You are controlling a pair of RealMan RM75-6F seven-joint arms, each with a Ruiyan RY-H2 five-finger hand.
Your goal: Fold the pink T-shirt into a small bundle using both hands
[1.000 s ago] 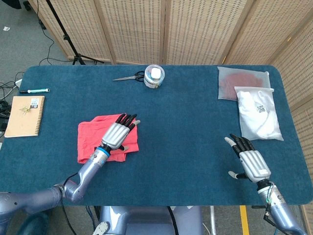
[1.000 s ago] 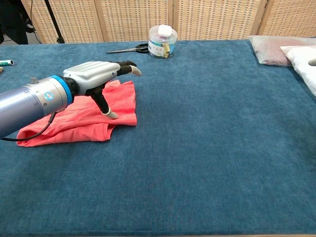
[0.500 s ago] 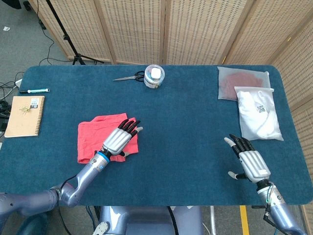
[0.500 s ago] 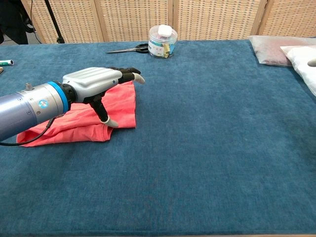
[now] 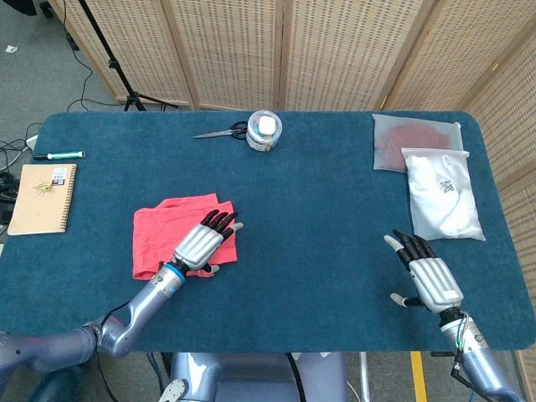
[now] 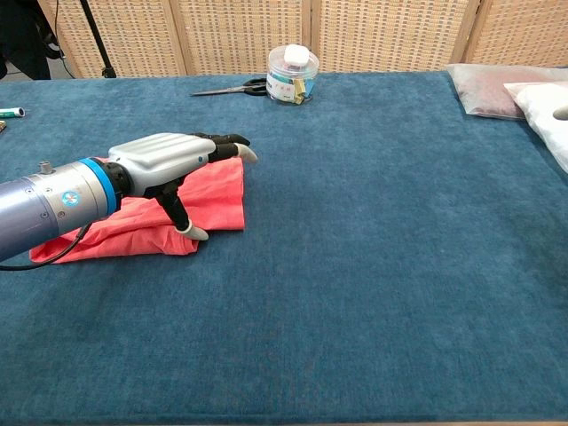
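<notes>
The pink T-shirt (image 5: 163, 231) lies folded into a rough rectangle on the blue table, left of centre, and shows again as the T-shirt (image 6: 217, 191) in the chest view. My left hand (image 5: 202, 244) hovers flat over its right front corner, fingers spread, holding nothing; in the chest view the left hand (image 6: 169, 158) has its thumb pointing down at the cloth's front edge. My right hand (image 5: 428, 277) rests open above the table at the front right, far from the shirt, palm down. The chest view shows only a fingertip of it.
A clear jar (image 5: 264, 131) and scissors (image 5: 221, 131) sit at the back centre. Two bagged garments (image 5: 440, 188) lie at the back right. A notebook (image 5: 42, 198) and a marker (image 5: 59, 155) are at the far left.
My left hand has drawn back toward me and to the shirt's front right corner, lowering slightly. The shirt and my right hand have not moved.
</notes>
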